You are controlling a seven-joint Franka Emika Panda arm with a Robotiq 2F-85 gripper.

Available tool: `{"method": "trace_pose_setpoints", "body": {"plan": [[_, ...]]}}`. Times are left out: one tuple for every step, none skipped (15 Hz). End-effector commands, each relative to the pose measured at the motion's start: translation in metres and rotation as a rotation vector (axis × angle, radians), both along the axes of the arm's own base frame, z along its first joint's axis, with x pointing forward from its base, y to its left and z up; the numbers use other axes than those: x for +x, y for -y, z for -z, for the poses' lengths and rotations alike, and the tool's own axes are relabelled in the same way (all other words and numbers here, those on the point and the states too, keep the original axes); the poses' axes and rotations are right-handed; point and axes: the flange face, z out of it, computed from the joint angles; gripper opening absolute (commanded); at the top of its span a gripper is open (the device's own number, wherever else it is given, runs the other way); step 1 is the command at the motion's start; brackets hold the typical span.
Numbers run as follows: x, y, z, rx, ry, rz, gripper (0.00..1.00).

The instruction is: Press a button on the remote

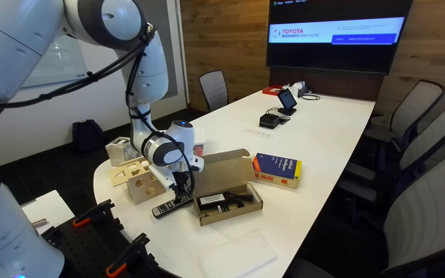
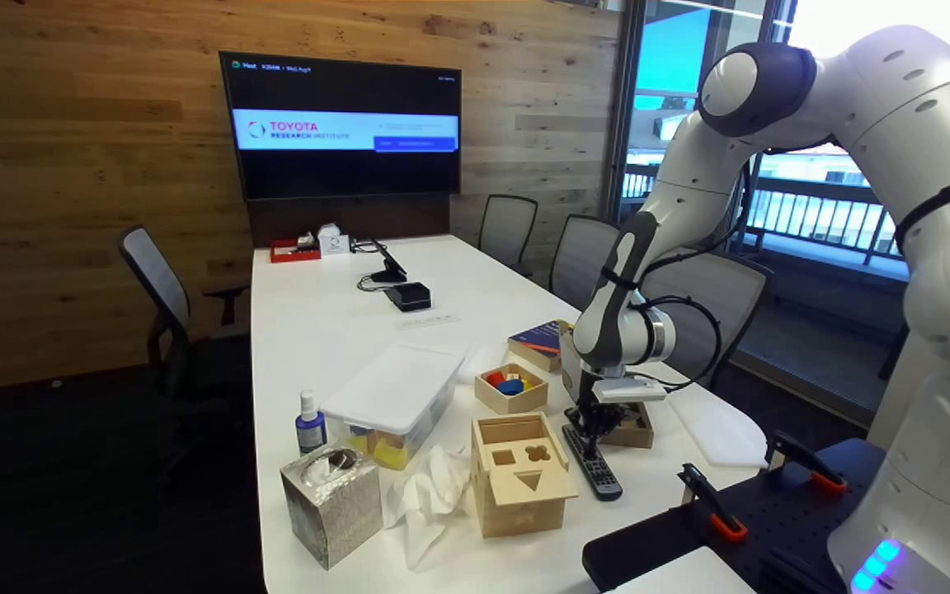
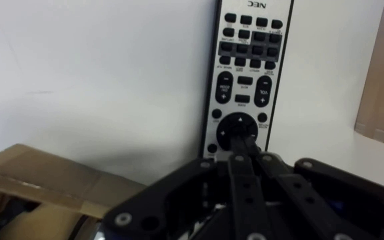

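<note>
The remote (image 1: 163,209) is a slim bar with black edges, a silver-grey face and dark buttons. It lies flat on the white table, also seen in an exterior view (image 2: 599,477). In the wrist view the remote (image 3: 243,71) runs up from the gripper, with its NEC label upside down. My gripper (image 3: 242,136) is shut, its fingertips together with nothing between them. The tips are over the round direction pad and hide its middle and lower part. In both exterior views the gripper (image 1: 177,199) points down at the remote. I cannot tell whether the tips touch it.
An open cardboard box (image 1: 232,218) with an adapter and cable stands close beside the remote. A wooden shape-sorter box (image 2: 522,518) stands on its other side. A blue-and-yellow book (image 1: 278,168), a small wooden tray (image 2: 512,403), a plastic bin (image 2: 397,388) and a tissue box (image 2: 333,507) are nearby.
</note>
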Motion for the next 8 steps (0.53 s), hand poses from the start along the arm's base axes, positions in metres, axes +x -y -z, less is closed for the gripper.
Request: {"method": "trace_pose_setpoints", "body": {"plan": [[0.001,0.000,0.008,0.015,-0.004,0.011,0.00],[0.004,0.000,0.012,0.017,-0.009,0.010,0.00],[0.005,0.000,0.015,0.016,-0.013,0.014,0.00],[0.005,0.000,0.017,0.018,-0.020,0.016,0.00],[0.006,0.001,0.021,0.017,-0.026,0.020,0.00],[0.007,0.001,0.024,0.018,-0.031,0.022,0.00],[0.007,0.002,0.028,0.004,-0.048,0.039,0.00],[0.006,0.002,0.031,-0.003,-0.060,0.056,0.00]]}}
